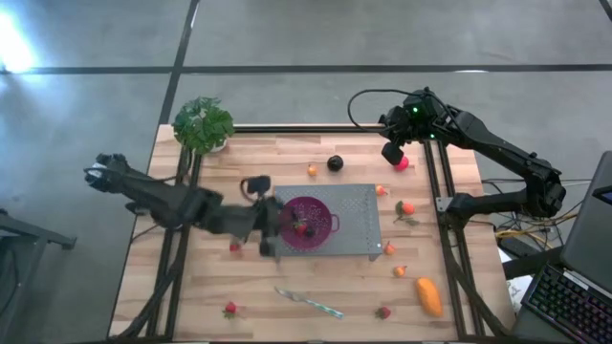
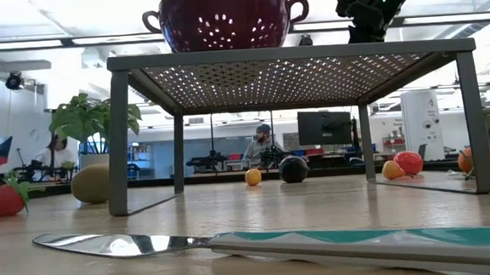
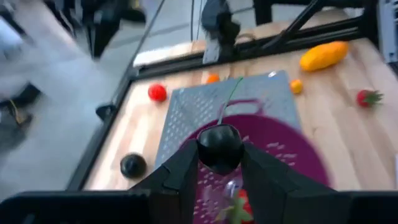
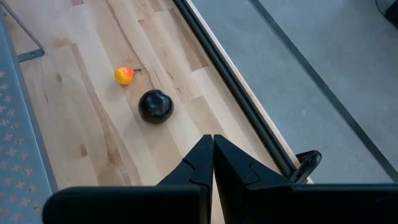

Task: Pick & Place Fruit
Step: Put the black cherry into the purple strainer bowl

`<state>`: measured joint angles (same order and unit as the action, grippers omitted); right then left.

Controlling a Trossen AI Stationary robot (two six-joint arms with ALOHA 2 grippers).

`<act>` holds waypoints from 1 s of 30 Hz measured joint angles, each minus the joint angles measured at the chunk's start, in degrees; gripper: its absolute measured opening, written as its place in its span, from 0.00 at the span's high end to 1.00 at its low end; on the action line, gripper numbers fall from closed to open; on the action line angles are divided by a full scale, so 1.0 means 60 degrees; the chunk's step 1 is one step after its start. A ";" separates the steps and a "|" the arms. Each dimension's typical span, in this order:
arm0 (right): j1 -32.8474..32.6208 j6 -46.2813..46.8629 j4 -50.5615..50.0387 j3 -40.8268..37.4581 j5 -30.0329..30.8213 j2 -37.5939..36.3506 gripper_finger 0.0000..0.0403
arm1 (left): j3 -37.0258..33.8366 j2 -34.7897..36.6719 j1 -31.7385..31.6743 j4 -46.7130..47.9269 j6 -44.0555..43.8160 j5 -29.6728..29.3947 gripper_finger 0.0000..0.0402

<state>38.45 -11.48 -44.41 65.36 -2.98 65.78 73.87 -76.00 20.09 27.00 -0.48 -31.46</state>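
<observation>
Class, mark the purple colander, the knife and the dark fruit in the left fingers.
Colander (image 1: 320, 212), high view, inner wall.
Knife (image 2: 124, 244), low view, blade.
Dark fruit (image 3: 219, 147), left wrist view, its middle, between the left fingers.

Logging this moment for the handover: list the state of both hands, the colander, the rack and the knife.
Left hand: shut on a dark fruit, over the colander.
Right hand: shut, empty, above the table's far side.
Colander: upright on the rack, a strawberry inside.
Rack: standing level on its legs.
Knife: lying flat on the table.
</observation>
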 joint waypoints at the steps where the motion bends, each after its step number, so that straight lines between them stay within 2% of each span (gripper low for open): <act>1: -0.0002 -0.0042 -0.0031 0.0001 0.0000 -0.0001 0.98 | -0.0002 -0.0070 -0.0246 0.0022 -0.0086 0.0290 0.71; 5: 0.0001 -0.0100 -0.0155 0.0001 -0.0048 -0.0051 0.98 | -0.0004 -0.0341 -0.0994 0.0096 -0.0108 0.1404 0.71; 8: -0.0006 -0.0428 -0.0399 -0.0003 -0.0679 -0.0417 0.98 | -0.0004 -0.0493 -0.1332 0.0173 -0.0126 0.1963 0.71; 12: -0.0038 -0.0363 -0.0588 -0.0003 -0.1977 -0.1379 0.98 | -0.0004 -0.0631 -0.1546 0.0368 -0.0137 0.2098 0.71; 16: -0.0255 0.0622 -0.0636 -0.0070 -0.2305 -0.2548 0.98 | -0.0004 -0.0698 -0.1664 0.0441 -0.0139 0.2287 0.71; 21: -0.1147 0.1629 -0.0464 -0.0661 -0.3069 -0.3790 0.98 | -0.0002 -0.0851 -0.1681 0.0441 -0.0285 0.2513 0.71; 25: -0.2267 0.2084 -0.0065 -0.1412 -0.3063 -0.4493 0.98 | -0.0004 -0.1021 -0.1677 0.0463 -0.0454 0.2601 0.71; 30: -0.3648 0.2862 0.0587 -0.2666 -0.2074 -0.5337 0.98 | -0.0004 -0.1116 -0.1677 0.0474 -0.0543 0.2761 0.71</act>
<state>16.57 5.69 -40.89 49.36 -15.43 33.76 73.84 -82.70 10.02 29.85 -3.74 -14.90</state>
